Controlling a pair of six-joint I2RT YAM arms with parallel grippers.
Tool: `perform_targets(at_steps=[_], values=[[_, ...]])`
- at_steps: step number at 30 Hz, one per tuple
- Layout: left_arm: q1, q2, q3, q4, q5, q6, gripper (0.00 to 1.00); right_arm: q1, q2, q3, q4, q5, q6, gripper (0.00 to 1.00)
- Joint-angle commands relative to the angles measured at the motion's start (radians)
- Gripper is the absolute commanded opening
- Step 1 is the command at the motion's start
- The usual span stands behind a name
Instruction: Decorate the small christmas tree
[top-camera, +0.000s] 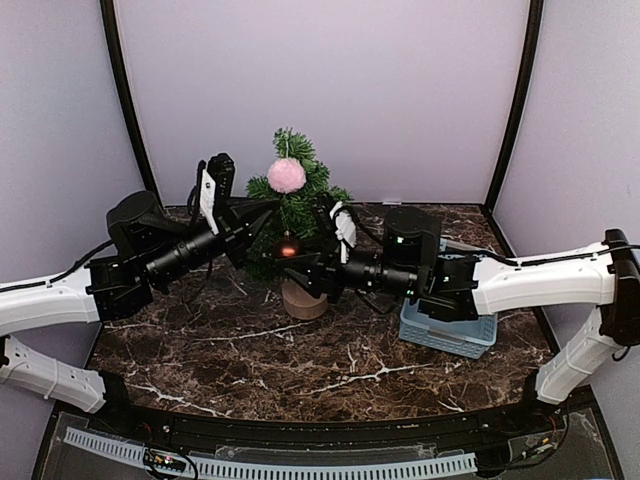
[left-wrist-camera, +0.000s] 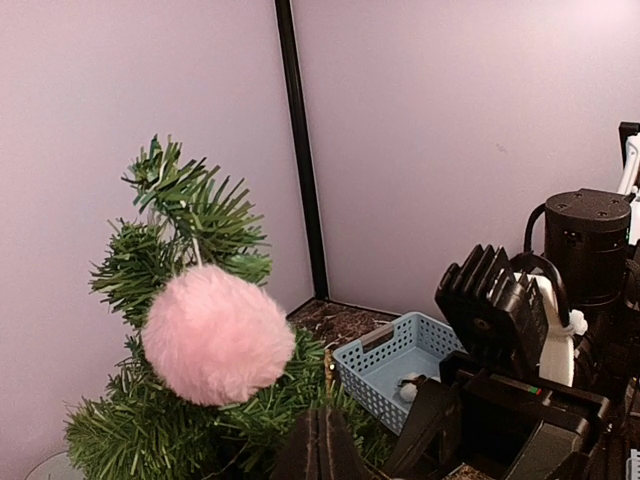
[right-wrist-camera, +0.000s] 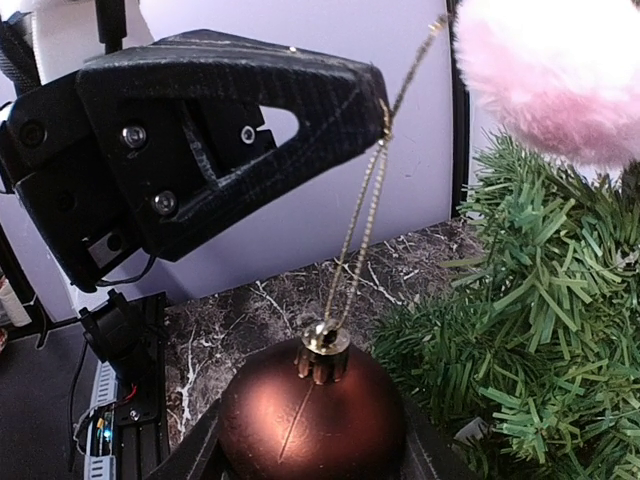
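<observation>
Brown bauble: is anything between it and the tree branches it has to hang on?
Nothing visible. The brown bauble sits right beside the needles of the small christmas tree; the pink pompom hangs higher up, not between them.

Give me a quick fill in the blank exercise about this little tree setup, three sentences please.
1. The fluffy ball hanging near the top of the small christmas tree is ____.
2. The right claw grips a brown bauble whose string is ____.
3. The blue basket lies on the table under the ____ arm.
Missing words: pink, gold, right.
</observation>
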Motion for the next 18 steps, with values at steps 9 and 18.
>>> perform_targets(at_steps=[9,18], values=[[0.031,0.024,-0.004,0.038,0.057,0.002,0.00,-0.040,0.008,0.055,-0.018,-0.006,0.091,0.39],[0.025,0.033,-0.025,0.056,0.253,-0.018,0.00,-0.039,-0.109,-0.061,-0.047,0.000,0.123,0.38]])
